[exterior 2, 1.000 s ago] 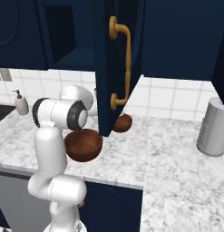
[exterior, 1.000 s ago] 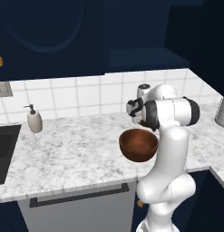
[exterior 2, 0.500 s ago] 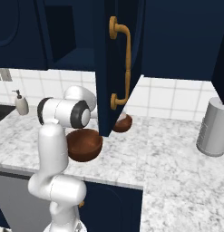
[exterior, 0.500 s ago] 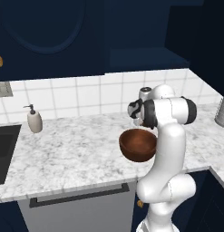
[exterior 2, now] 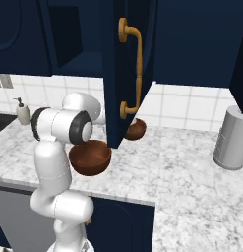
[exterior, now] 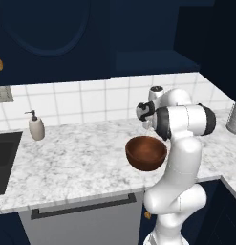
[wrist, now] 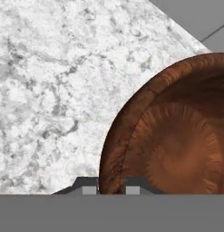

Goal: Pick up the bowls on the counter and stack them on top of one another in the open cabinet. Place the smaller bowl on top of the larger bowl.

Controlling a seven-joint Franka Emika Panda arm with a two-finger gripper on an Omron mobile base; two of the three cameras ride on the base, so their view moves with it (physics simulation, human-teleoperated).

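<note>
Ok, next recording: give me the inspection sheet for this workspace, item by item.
Surface: marbled counter, no spills seen.
Job's things: larger bowl on the counter, upright; smaller bowl on the counter behind the open cabinet door; open cabinet, nothing seen on the visible shelf.
Clutter: soap dispenser by the wall; grey canister at the right.
Grippers: hand, fingertips straddling the larger bowl's rim.
Cables: nothing seen.
Surroundings: white tiled wall, sink at the left.
</note>
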